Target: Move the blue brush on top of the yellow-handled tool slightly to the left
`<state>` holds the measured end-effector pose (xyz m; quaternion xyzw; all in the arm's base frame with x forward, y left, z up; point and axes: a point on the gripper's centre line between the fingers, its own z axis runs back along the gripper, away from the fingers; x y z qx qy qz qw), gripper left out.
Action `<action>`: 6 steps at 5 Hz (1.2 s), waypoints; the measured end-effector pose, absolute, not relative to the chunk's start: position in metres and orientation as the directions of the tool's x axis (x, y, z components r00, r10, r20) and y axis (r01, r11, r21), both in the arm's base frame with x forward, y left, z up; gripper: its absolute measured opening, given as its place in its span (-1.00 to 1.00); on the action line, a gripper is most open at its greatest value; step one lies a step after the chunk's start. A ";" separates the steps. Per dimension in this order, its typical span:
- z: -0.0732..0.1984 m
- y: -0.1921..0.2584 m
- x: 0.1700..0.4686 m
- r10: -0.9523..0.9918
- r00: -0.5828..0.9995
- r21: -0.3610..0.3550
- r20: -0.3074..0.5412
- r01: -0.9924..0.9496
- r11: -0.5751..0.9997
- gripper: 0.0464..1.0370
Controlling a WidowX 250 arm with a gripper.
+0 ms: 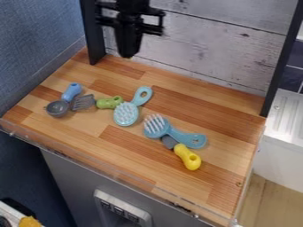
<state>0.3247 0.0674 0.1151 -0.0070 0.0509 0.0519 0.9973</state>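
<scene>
The black gripper (128, 44) hangs at the top, left of centre, above the back of the wooden counter, touching nothing. Nearest below it lies a light teal hairbrush (125, 114), bristles up, its looped handle toward the back. Left of the brush is a grey spatula (83, 102) with a green handle (109, 103). A grey scoop (57, 108) with a blue handle (71, 91) lies at the far left. Right of centre, a blue brush (157, 127) with pale bristles lies partly over a grey-headed tool with a yellow handle (188, 157).
The wooden counter (219, 188) has a clear raised strip along its front edge. Black posts (283, 60) and a whitewashed plank wall (207, 44) stand at the back. A blue panel (35, 40) borders the left; a white surface (284, 128) is at the right.
</scene>
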 end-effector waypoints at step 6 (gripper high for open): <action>0.071 0.078 0.341 -0.104 0.991 -0.038 -0.087 0.101 0.994 -0.98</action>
